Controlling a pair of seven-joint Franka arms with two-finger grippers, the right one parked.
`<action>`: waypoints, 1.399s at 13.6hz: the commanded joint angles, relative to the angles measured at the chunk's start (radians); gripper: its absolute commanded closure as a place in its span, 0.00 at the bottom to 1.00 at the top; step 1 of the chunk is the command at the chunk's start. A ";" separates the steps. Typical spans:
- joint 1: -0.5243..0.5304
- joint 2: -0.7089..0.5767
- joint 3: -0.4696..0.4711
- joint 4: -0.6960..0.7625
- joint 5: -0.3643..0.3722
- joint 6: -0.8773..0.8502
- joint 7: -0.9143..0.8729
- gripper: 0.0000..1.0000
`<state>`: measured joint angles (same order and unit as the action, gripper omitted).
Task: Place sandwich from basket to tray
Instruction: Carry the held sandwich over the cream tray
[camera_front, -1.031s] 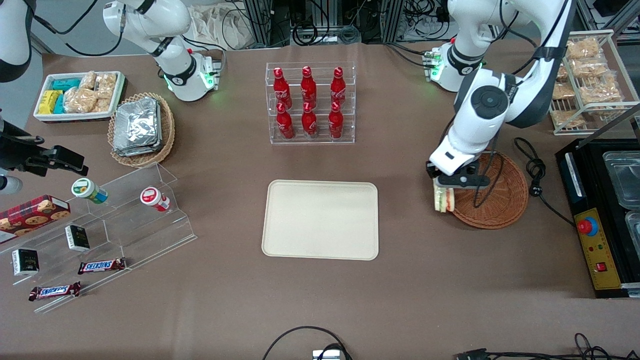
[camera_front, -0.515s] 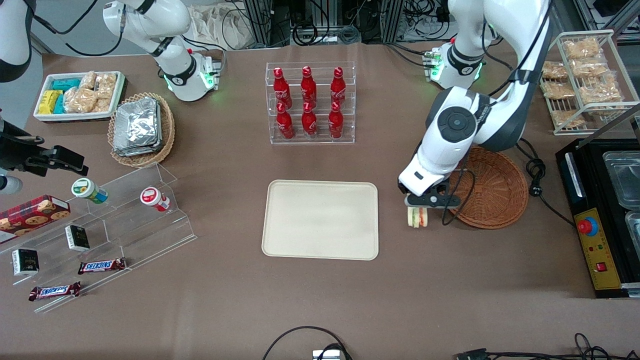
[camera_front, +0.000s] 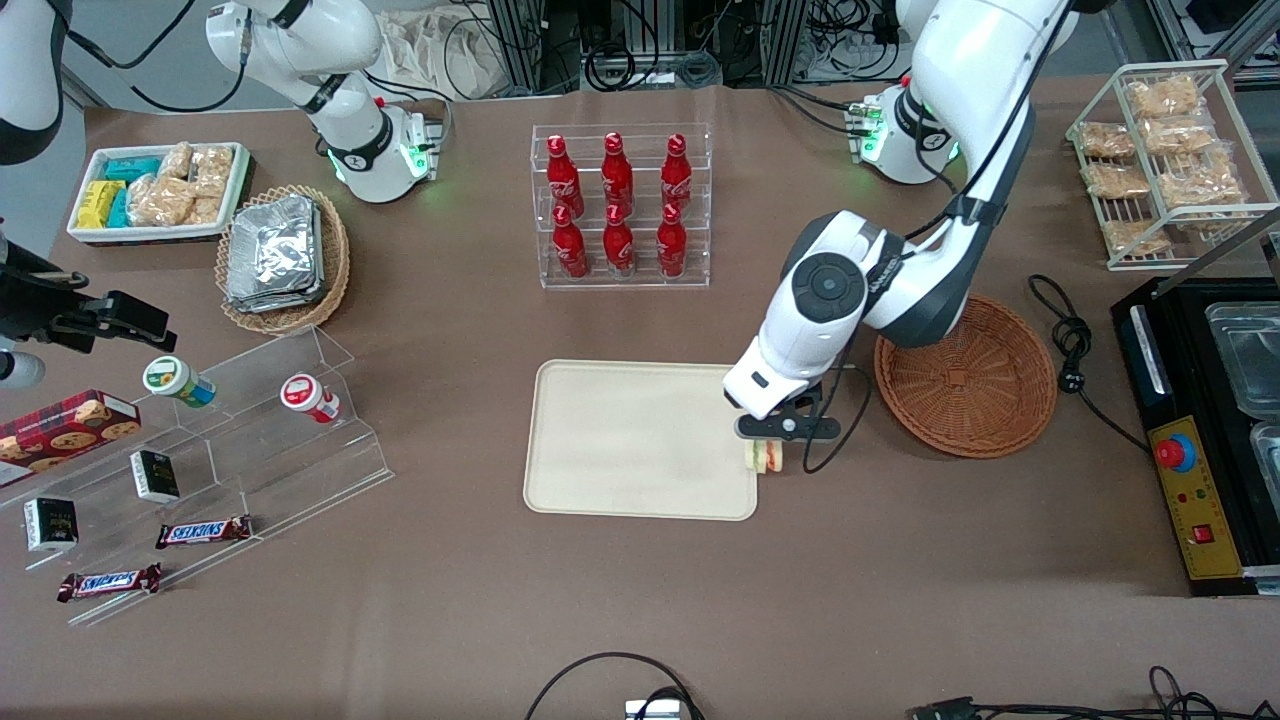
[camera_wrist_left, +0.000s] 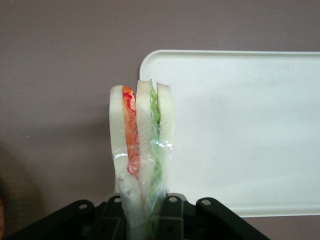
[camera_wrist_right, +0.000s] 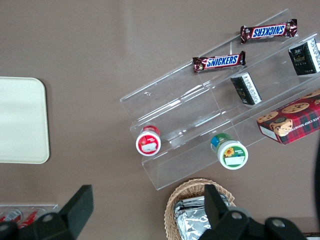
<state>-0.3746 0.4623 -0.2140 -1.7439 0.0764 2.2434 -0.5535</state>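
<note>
Black two-finger gripper (camera_front: 768, 447) on our left arm is clamped on the clear-wrapped triangular sandwich of white bread with green and orange-red filling (camera_front: 766, 456). We see the wedge (camera_wrist_left: 142, 150) held edge-up, the bread slices standing vertical and the wrap pinched between the jaws. We have it above the edge of the cream-beige rectangular tray with rounded corners (camera_front: 620, 440), at the end toward the working arm. Round reddish-brown wicker basket (camera_front: 975, 385) sits on the brown table (camera_front: 640, 600), beside the tray, with nothing in it.
</note>
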 joint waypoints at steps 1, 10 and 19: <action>-0.035 0.059 -0.002 0.075 0.005 -0.027 -0.016 0.89; -0.101 0.234 -0.002 0.170 0.060 0.074 -0.009 0.85; -0.095 0.266 0.002 0.165 0.062 0.081 -0.006 0.65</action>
<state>-0.4658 0.7084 -0.2147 -1.6069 0.1217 2.3297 -0.5537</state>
